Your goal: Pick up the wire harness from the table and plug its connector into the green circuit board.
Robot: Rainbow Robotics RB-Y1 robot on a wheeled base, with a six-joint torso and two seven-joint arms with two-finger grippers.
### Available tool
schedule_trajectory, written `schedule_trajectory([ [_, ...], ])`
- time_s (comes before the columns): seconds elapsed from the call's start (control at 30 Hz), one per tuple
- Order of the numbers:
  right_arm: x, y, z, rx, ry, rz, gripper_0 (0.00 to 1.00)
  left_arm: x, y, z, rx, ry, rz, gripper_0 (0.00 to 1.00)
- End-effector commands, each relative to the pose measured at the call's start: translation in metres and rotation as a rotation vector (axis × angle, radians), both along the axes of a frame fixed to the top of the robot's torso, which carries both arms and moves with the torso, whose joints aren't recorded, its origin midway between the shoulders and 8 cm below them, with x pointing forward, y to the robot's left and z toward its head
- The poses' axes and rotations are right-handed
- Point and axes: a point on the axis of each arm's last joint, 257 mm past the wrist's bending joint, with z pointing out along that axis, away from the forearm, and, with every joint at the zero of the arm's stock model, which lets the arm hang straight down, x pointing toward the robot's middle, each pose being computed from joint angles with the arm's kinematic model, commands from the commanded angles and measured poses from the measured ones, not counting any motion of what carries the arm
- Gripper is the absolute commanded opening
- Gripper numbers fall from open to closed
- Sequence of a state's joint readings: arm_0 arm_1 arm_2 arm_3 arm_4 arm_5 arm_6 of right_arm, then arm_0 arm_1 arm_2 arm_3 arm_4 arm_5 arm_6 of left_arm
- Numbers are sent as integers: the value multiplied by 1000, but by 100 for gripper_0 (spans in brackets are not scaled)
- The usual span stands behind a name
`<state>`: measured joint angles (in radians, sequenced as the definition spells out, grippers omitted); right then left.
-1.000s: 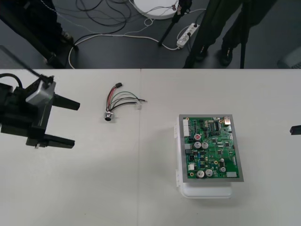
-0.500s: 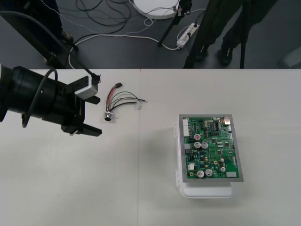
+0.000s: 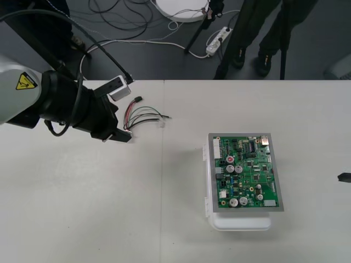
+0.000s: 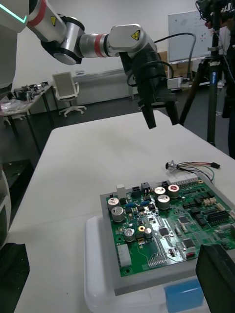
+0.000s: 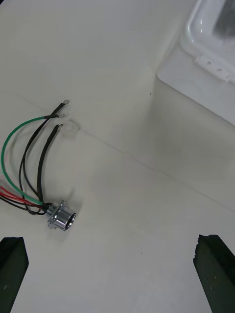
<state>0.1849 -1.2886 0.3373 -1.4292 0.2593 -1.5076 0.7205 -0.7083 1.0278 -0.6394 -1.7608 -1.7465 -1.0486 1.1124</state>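
The wire harness (image 3: pixel 143 115) lies on the table left of centre, with its small black plug (image 3: pixel 139 99) at the far end. My left gripper (image 3: pixel 123 125) hovers open right at the harness's left end. In the left wrist view its fingers (image 5: pixel 211 271) stand wide apart, and the round metal socket (image 5: pixel 62 219) with green, black and red wires lies on the table just ahead of them, nearer the left finger. The green circuit board (image 3: pixel 247 172) sits on its white base (image 3: pixel 241 222) to the right. In the right wrist view, my right gripper (image 4: pixel 113 247) is open by the board (image 4: pixel 171 222).
The white base's corner (image 5: pixel 205 63) shows beyond the harness in the left wrist view. My right gripper (image 3: pixel 344 177) waits at the table's right edge. The left gripper (image 4: pixel 160 119) hangs above the table at the left end of the harness (image 4: pixel 192 166). Cables lie on the floor past the far edge.
My left arm has swung right and farther back, bringing its open gripper from the table's left side to the harness. The right gripper has shifted slightly nearer along the right edge.
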Motion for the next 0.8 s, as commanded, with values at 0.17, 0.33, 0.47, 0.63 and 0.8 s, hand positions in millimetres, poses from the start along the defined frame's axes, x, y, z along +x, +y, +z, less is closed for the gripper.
schedule_trajectory([
  [0.17,26,13,16,-36,-155,107,100,20,-11,4,90,17,124,100],
  [0.33,30,25,18,-17,-155,148,100,33,-4,-11,152,42,170,100],
  [0.47,37,25,15,-27,-150,160,100,42,1,-21,177,77,218,100],
  [0.63,45,25,9,-17,-138,152,100,46,3,-31,203,119,266,100],
  [0.8,51,31,11,7,-156,150,100,49,1,-41,220,156,309,100],
])
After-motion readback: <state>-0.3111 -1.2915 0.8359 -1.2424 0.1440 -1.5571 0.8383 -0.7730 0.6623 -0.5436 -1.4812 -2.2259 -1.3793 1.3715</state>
